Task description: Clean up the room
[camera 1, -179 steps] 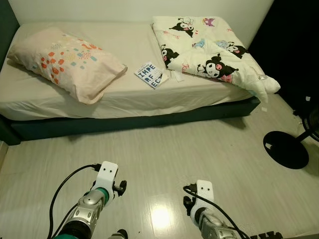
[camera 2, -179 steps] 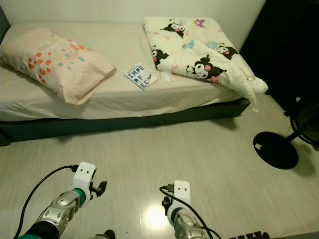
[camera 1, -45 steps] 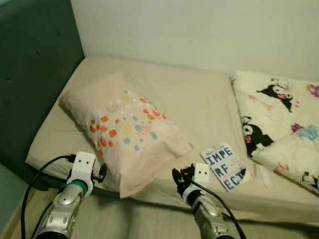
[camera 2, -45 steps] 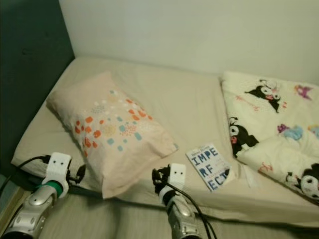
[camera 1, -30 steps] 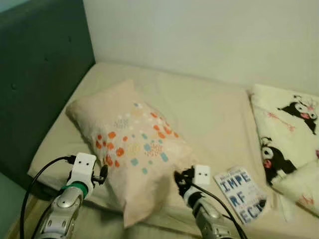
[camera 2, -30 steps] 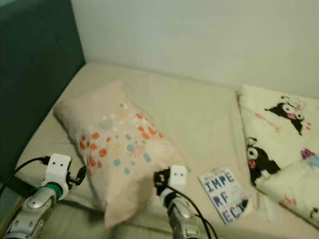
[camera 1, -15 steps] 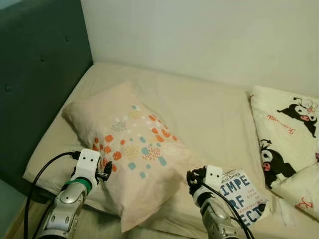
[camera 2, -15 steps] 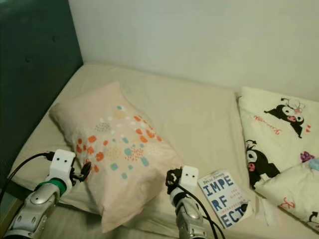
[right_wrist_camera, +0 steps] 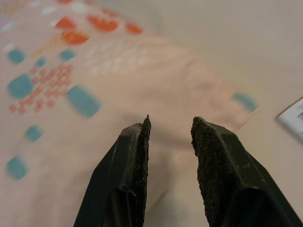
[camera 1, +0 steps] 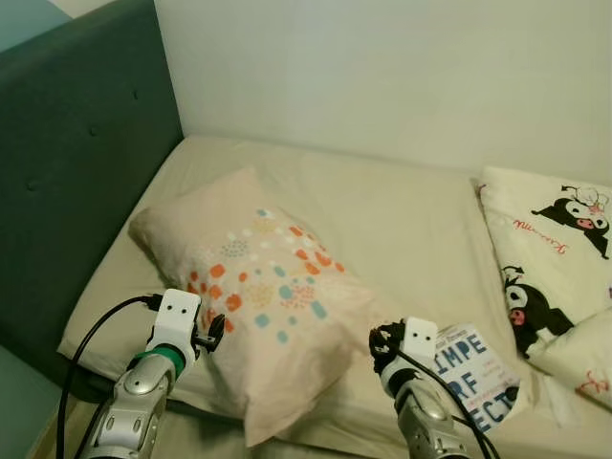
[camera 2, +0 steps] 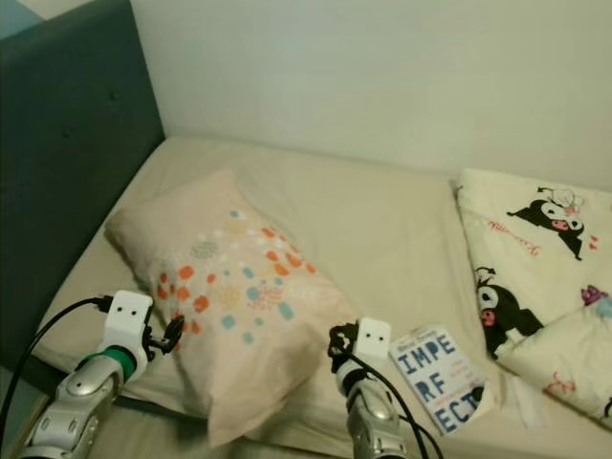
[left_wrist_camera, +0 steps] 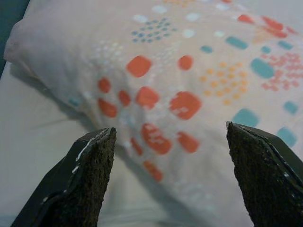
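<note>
Headboard (camera 1: 76, 172), dark teal and padded, stands at the far left, against the end of the bed (camera 1: 402, 220). Bed is covered by a beige sheet and runs along a pale wall (camera 1: 382, 76).

Pillow (camera 1: 263, 287): peach, printed with orange, teal and white dots, lying askew on the left half of the bed, one corner toward the headboard, the opposite corner hanging over the near edge.

Left gripper (left_wrist_camera: 170, 177): at the pillow's near-left side, low by the bed edge. Fingers (left_wrist_camera: 85, 184) spread wide, nothing between them. Wrist view looks straight at the dotted fabric, close to it; contact cannot be told. A black cable loops from the left arm (camera 1: 129, 416).

Right gripper (right_wrist_camera: 169, 142): at the pillow's near-right edge, between pillow and book. Fingers (right_wrist_camera: 135, 170) nearly together, with a narrow gap and nothing in it, tips over the pillow's edge where it meets the sheet.

Book (camera 2: 435, 375): white cover with large blue letters, flat on the sheet just right of the right gripper, near the front edge.

Blanket (camera 1: 559, 258): cream, with black-and-white cartoon figures, bunched at the far right of the bed, just beside the book.
</note>
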Controlling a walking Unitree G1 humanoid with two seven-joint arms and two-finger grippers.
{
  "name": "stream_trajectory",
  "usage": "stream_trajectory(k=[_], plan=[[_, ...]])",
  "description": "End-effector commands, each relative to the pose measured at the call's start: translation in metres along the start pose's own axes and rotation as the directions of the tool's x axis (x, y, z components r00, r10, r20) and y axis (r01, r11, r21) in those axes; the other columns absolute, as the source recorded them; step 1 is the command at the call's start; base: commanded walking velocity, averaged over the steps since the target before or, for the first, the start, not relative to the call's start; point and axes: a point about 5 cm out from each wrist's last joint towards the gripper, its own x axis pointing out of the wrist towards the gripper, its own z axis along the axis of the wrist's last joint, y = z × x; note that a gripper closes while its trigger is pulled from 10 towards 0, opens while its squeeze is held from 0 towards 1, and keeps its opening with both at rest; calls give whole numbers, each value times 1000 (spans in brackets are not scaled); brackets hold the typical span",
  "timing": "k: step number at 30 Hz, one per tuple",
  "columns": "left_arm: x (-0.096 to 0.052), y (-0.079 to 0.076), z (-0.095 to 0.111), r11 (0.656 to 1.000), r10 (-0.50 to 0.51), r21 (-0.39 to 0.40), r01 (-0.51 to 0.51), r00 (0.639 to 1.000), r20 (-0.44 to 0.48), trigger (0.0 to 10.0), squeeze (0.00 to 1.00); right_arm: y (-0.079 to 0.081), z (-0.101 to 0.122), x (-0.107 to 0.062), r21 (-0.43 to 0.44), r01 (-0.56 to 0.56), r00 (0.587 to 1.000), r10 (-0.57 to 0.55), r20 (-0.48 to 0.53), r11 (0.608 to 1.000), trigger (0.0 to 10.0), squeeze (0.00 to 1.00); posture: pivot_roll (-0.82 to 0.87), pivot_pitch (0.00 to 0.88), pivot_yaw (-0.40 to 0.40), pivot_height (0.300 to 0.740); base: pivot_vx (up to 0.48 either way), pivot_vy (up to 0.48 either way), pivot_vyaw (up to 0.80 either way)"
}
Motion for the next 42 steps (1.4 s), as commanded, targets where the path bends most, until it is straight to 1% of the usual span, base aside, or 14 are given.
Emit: stream_trajectory(k=[1, 6, 9, 10, 21, 25, 29, 32, 36, 37, 38, 40, 41, 42], plan=[[-3, 3, -5, 1000, 4, 3, -4, 1000, -27, 10000, 0, 2, -10, -3, 0, 2, 999, -2, -39, 1000, 10000, 0, 149, 41, 18, 740, 0, 480, 0], [-3, 3, -5, 1000, 5, 7, -5, 1000, -30, 10000, 0, 2, -11, -3, 0, 2, 999, -2, -43, 1000, 10000, 0, 151, 41, 20, 740, 0, 480, 0], [-3, 4, -5, 999, 8, 44, -6, 999, -41, 10000, 0, 2, -11, -3, -1, 2, 999, -2, -44, 1000, 10000, 0, 151, 41, 20, 740, 0, 86, 0], [-3, 4, -5, 999, 8, 44, -6, 999, -41, 10000, 0, 2, -11, -3, -1, 2, 999, -2, -44, 1000, 10000, 0, 151, 41, 20, 740, 0, 0, 0], [-5, 9, -8, 1000, 19, 16, -18, 997, -72, 10000, 0, 1, -12, -4, 4, 9, 999, -9, -50, 1000, 10000, 0, 151, 41, 20, 740, 0, -470, 0], [-5, 9, -10, 1000, 18, 8, -18, 995, -93, 10000, 0, 1, -12, -3, 5, 11, 999, -11, -52, 1000, 10000, 0, 151, 41, 25, 740, 0, 0, 0], [-4, 4, -10, 999, -14, 36, 17, 995, -95, 10000, 0, 1, -11, -3, 5, 14, 999, -14, -44, 1000, 10000, 0, 152, 35, 28, 740, 0, 0, 0], [-4, -3, -8, 997, -57, 38, 61, 995, -79, 10000, 0, -2, -7, -2, 19, 45, 999, -45, -18, 999, 10000, 0, 152, 35, 28, 740, 0, 0, 0], [-4, -4, -7, 997, -63, 36, 65, 996, -71, 10000, 0, -5, -4, -2, 30, 74, 997, -74, 1, 997, 10000, 0, 148, 30, 30, 740, 0, 0, 0], [-3, -4, -6, 997, -63, 34, 65, 996, -59, 10000, 0, -7, -1, -1, 39, 90, 996, -90, 15, 995, 10000, 0, 148, 30, 30, 740, 0, 0, 0], [-3, -4, -4, 998, -56, 27, 57, 998, -38, 10000, 0, -8, 5, -1, 43, 102, 993, -104, 53, 994, 10000, 0, 148, 30, 30, 735, 0, 0, 0], [-4, -3, -3, 999, -45, 13, 46, 999, -22, 10000, 0, -9, 13, 0, 20, 111, 988, -112, 102, 994, 10000, 0, 135, 21, 24, 725, 0, 0, 0], [-4, -3, -3, 999, -45, 13, 46, 999, -22, 10000, 0, -9, 13, 0, 20, 111, 988, -112, 102, 994, 10000, 0, 135, 21, 24, 725, 0, 0, 0], [-6, -3, -5, 999, -45, 21, 46, 999, -22, 10000, 0, -8, 17, 1, -3, 117, 986, -116, 121, 993, 10000, 0, 135, 21, 24, 720, 0, 0, 0]])
